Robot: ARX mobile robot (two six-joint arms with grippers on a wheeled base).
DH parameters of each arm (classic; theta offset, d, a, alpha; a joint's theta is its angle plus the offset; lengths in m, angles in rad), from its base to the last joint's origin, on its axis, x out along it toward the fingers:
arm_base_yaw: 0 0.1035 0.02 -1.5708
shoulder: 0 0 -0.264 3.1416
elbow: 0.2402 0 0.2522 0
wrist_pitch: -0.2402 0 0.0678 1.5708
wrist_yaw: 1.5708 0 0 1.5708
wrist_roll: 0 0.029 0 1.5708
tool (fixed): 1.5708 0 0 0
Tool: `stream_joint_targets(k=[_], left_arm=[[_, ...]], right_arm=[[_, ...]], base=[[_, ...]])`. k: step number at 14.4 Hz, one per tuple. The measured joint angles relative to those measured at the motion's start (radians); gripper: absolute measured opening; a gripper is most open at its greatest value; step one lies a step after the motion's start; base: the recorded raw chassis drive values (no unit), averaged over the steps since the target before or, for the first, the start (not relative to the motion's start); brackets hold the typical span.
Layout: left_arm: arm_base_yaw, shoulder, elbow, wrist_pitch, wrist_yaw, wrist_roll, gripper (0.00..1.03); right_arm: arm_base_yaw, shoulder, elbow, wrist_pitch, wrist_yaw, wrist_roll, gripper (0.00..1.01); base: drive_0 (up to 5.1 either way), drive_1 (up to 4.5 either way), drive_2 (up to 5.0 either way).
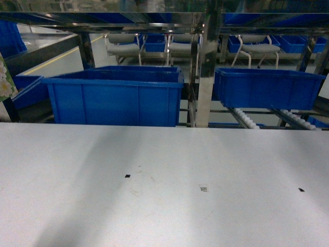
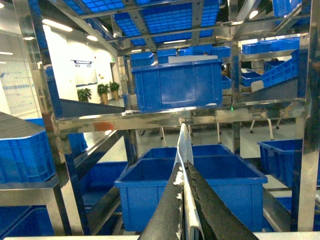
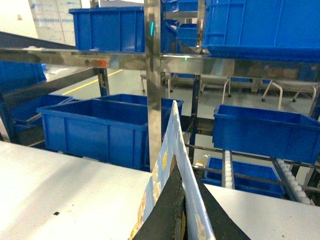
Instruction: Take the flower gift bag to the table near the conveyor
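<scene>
Neither arm appears in the head view. Each wrist camera looks forward and a little upward along its own pincer. The left pincer (image 2: 184, 200) has its two dark fingers pressed together on a thin white sheet edge, which rises upright between them. The right pincer (image 3: 184, 212) is clenched in the same way on the flower gift bag (image 3: 167, 165); the bag's flat side, pale with small yellow flower marks, stands upright and leans slightly left. Whether the white edge in the left pincer belongs to the same bag cannot be told.

The white counter (image 1: 164, 195) fills the near half of the head view, with a few small dark marks on it. A strip of flower print shows at the far left edge of this view. Behind the counter stands the conveyor (image 1: 203, 67), a steel frame with white rollers (image 1: 247, 119) at the right. Blue bins (image 1: 115, 95) sit in it, and grey chairs (image 1: 123, 46) stand far behind
</scene>
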Motion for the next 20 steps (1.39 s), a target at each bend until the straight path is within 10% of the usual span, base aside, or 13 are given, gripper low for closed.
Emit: stream_joint_targets(k=[5,20], left_arm=[[0.0,0.0,0.0,0.0,0.0,0.0,0.02],[0.0,0.0,0.0,0.0,0.0,0.0,0.02]], right_arm=[[-0.06,0.648,0.175,0.339,-0.089,-0.072,0.02],[-0.018,1.08,0.424,0.264,-0.076,-0.257,0.02]], base=[[0.0,0.0,0.0],[0.0,0.0,0.0]])
